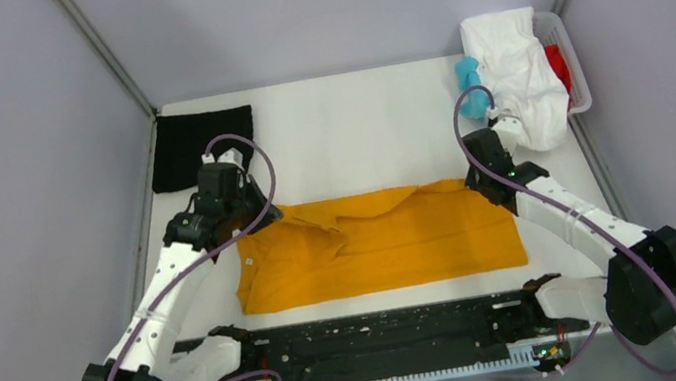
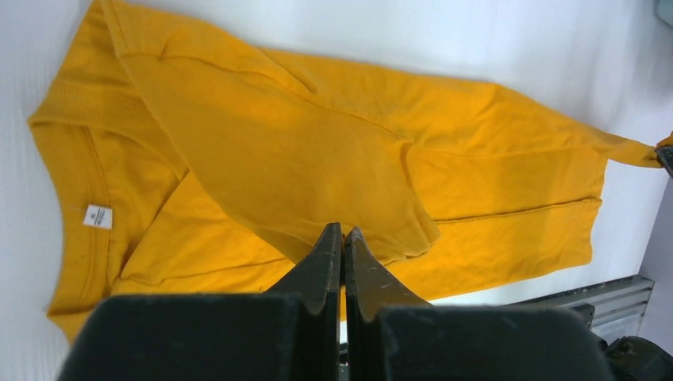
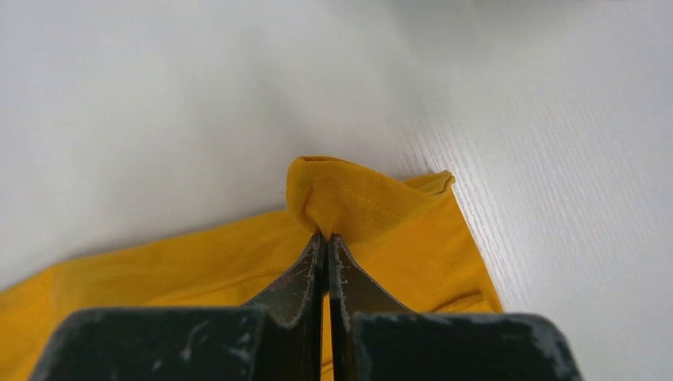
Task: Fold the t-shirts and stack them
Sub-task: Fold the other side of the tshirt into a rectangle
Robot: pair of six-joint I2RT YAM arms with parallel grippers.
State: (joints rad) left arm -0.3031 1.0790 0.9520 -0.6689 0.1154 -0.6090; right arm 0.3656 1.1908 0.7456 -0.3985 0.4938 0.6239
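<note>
The mustard-orange t-shirt [image 1: 378, 245] lies flat mid-table, its long side running left to right, collar and white label at the left. My left gripper [image 1: 253, 221] is at its far left corner. In the left wrist view the jaws [image 2: 343, 232] are shut on the edge of a folded-over sleeve flap of the shirt [image 2: 301, 159]. My right gripper [image 1: 476, 180] is at the far right corner. In the right wrist view it [image 3: 327, 238] is shut on a pinched-up corner of the shirt [image 3: 349, 198]. A folded black t-shirt [image 1: 202, 147] lies at the far left.
A white basket [image 1: 581, 73] at the far right corner holds a white t-shirt [image 1: 524, 72], a teal one [image 1: 472, 95] and a red one [image 1: 558, 67]. A black rail [image 1: 365, 333] runs along the near edge between the arm bases. Grey walls stand on three sides.
</note>
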